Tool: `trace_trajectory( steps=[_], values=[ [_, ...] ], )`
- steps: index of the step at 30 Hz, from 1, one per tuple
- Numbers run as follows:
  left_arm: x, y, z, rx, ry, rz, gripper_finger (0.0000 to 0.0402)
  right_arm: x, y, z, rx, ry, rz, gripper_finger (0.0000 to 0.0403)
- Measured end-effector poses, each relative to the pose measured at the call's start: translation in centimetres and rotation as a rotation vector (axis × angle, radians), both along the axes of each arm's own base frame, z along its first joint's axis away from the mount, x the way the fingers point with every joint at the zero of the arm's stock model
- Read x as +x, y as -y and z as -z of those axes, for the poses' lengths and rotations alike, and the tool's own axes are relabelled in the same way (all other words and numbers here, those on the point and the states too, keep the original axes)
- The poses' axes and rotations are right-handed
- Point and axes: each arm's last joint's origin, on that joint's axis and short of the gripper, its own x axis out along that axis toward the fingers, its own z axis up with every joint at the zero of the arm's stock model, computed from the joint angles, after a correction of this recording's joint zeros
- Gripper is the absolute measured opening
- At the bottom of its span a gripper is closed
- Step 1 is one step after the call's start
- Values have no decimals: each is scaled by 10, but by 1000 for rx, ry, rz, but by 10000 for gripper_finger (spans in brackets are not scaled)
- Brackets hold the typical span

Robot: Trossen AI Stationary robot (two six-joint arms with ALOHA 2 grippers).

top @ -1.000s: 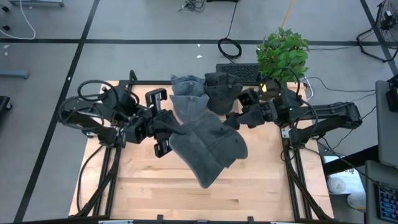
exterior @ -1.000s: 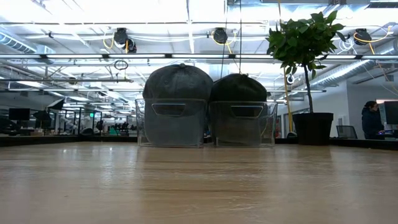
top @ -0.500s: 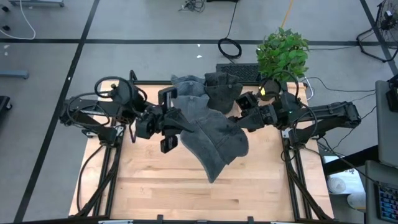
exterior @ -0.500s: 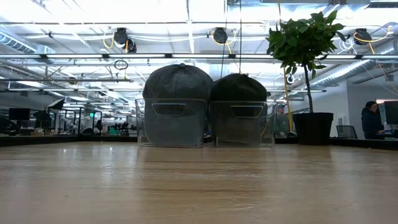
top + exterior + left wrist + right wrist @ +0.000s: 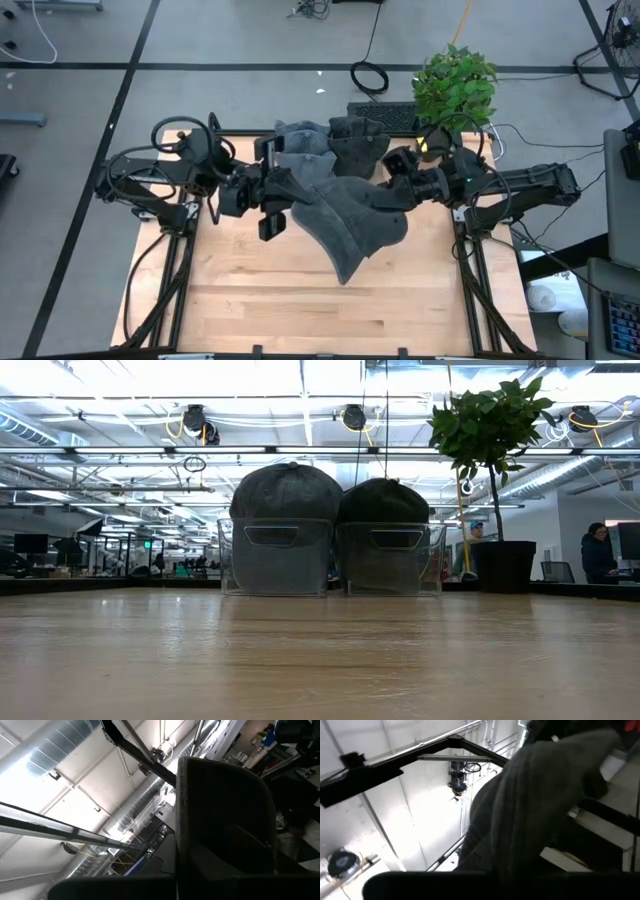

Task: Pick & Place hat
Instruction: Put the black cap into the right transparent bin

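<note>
**Two Grippers Carrying One Hat Above the Table**

Fingers on both arms are clenching grey fabric: the left gripper [image 5: 268, 196] is pinching the left edge of the hat [image 5: 350, 218], while the right gripper [image 5: 392, 188] is closing on its right edge, so the cap is hanging stretched between them above the far half of the table [image 5: 300, 310], its brim drooping toward the near side. Both wrist views are showing dark cloth filling the space just ahead of the fingers, with the ceiling beyond.

The lift appears to be done and the placing is still waiting. Several caps are already sitting in clear holders at the table's far edge, grey caps [image 5: 286, 495] on the left and darker caps [image 5: 390, 502] on the right, just beside each other. The carried hat is hanging close in front of those caps, not yet set down, and it remains to be lowered and let go.

Counted: more than three hats in all, two clear holders, two arms, and one potted plant [image 5: 490, 430] at the far right corner.
</note>
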Motion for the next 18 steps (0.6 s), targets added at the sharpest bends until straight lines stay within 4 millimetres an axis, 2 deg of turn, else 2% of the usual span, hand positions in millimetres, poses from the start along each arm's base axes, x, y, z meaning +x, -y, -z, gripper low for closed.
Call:
trace_trajectory(
  steps=[3, 7, 12, 18],
  values=[
    [0, -2, 0, -33, -17, 0, 13, -1, 1, -1, -19, 28, 16, 4],
    [1, -4, 0, -116, -54, -3, 41, -4, 6, -4, -42, 66, 22, 1],
    [1, -4, 0, -197, -97, 24, 65, -17, 16, -14, -56, 130, 74, 1],
    [3, -5, 3, -362, -205, 58, 72, -33, 29, -23, -57, 148, 95, 0]
  ],
)
